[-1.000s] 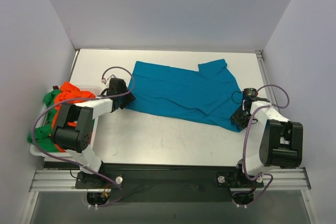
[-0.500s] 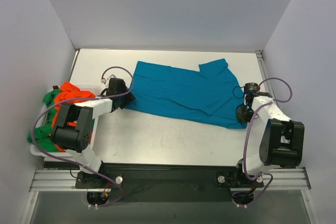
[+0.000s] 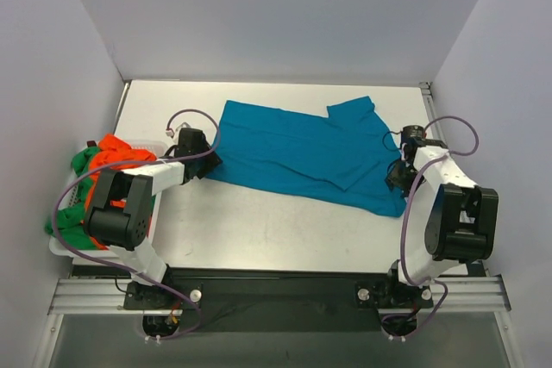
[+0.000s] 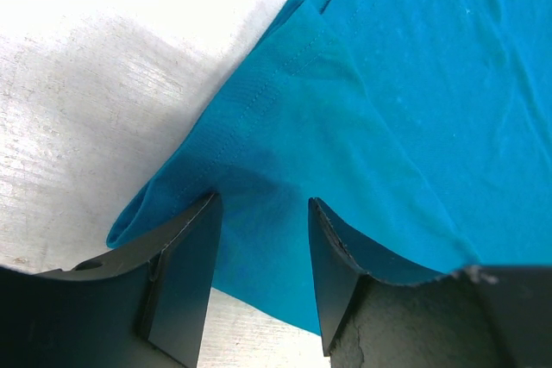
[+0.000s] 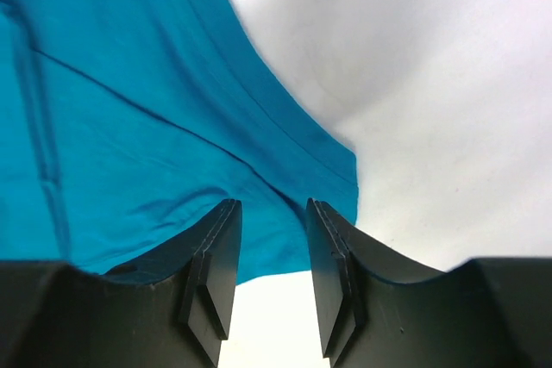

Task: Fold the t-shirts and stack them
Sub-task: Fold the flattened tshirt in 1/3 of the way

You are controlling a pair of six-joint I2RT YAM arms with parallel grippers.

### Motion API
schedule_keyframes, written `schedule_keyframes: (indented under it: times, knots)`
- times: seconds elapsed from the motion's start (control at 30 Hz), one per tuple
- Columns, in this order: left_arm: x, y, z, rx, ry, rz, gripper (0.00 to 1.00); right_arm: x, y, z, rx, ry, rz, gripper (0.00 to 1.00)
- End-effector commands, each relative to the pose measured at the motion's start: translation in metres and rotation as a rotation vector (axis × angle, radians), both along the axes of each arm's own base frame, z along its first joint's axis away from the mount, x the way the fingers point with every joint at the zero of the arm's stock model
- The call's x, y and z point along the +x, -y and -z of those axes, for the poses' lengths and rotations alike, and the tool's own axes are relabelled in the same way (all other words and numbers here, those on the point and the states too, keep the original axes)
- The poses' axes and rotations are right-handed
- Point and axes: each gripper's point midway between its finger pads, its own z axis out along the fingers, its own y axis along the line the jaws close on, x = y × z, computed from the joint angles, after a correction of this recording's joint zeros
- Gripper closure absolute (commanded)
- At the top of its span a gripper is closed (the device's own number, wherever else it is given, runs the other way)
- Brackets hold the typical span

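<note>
The teal-blue t-shirt (image 3: 293, 148) lies spread across the white table, with a sleeve folded over at its right end. My left gripper (image 3: 203, 161) sits low at the shirt's left corner. Its jaws stand apart with the teal cloth (image 4: 285, 144) lying flat between the tips (image 4: 259, 204). My right gripper (image 3: 397, 177) is at the shirt's lower right corner. Its jaws stand apart over the hemmed corner (image 5: 319, 161), with the tips (image 5: 272, 208) just above the cloth. The orange shirt (image 3: 116, 154) and the green shirt (image 3: 65, 221) are heaped at the left.
A white basket (image 3: 59, 249) holding the orange and green shirts stands at the table's left edge beside the left arm. Grey walls enclose the back and both sides. Bare table (image 3: 259, 230) shows between the shirt and the arm bases.
My right gripper has moved away from me along the shirt's right edge, and the shirt's lower right corner has shifted slightly. The left gripper has not moved.
</note>
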Motion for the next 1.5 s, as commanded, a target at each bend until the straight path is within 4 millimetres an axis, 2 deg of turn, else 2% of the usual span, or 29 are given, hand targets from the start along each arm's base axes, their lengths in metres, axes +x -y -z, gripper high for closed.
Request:
schedule_keyframes:
  times: [0.0, 0.07, 0.1, 0.13, 0.3, 0.33, 0.43, 0.5, 0.63, 0.67, 0.7, 0.9, 1.27, 1.37, 1.4, 1.47]
  knots:
    - [-0.001, -0.003, 0.004, 0.007, -0.004, 0.007, 0.45, 0.014, -0.004, -0.031, -0.057, 0.05, -0.035, 0.63]
    - [0.0, -0.002, 0.004, 0.007, -0.003, 0.007, 0.45, 0.023, -0.015, -0.037, -0.056, 0.078, -0.062, 0.62]
    - [0.0, -0.002, 0.004, 0.006, -0.003, 0.008, 0.45, 0.029, -0.031, -0.034, -0.039, 0.072, -0.095, 0.62]
    - [0.001, -0.003, 0.004, 0.006, -0.004, 0.005, 0.45, 0.039, -0.039, -0.039, -0.033, 0.091, -0.115, 0.62]
    - [-0.001, -0.004, 0.005, 0.01, -0.009, 0.005, 0.45, 0.063, -0.087, -0.025, 0.027, 0.081, -0.189, 0.59]
    - [0.0, -0.004, 0.005, 0.01, -0.007, 0.006, 0.45, 0.067, -0.103, -0.024, 0.064, 0.089, -0.205, 0.59]
    - [0.0, -0.004, 0.005, 0.016, -0.008, 0.007, 0.45, 0.073, -0.123, -0.02, 0.065, 0.098, -0.239, 0.59]
    - [0.0, -0.005, 0.005, 0.018, -0.009, 0.004, 0.45, 0.073, -0.129, -0.019, 0.056, 0.096, -0.244, 0.58]
    - [-0.001, -0.006, 0.006, 0.019, -0.012, 0.004, 0.45, 0.056, -0.134, -0.009, 0.062, 0.095, -0.211, 0.57]
    - [-0.001, -0.006, 0.008, 0.02, -0.016, 0.004, 0.45, 0.057, -0.138, -0.008, 0.087, 0.12, -0.191, 0.58]
    - [-0.002, -0.006, 0.008, 0.019, -0.016, 0.005, 0.45, 0.046, -0.138, -0.002, 0.1, 0.11, -0.181, 0.59]
    - [-0.001, -0.005, 0.008, 0.015, -0.016, 0.006, 0.45, 0.033, -0.146, 0.008, 0.163, 0.145, -0.132, 0.6]
    - [-0.002, -0.005, 0.011, 0.018, -0.021, 0.007, 0.46, 0.036, -0.161, 0.018, 0.243, 0.197, -0.071, 0.62]
    - [-0.001, -0.005, 0.01, 0.016, -0.02, 0.006, 0.46, 0.04, -0.163, 0.015, 0.247, 0.208, -0.069, 0.74]
    - [-0.001, -0.005, 0.011, 0.017, -0.022, 0.006, 0.46, 0.04, -0.163, 0.015, 0.246, 0.209, -0.069, 0.82]
    - [-0.001, -0.005, 0.01, 0.016, -0.02, 0.008, 0.46, 0.043, -0.162, 0.014, 0.241, 0.212, -0.069, 0.87]
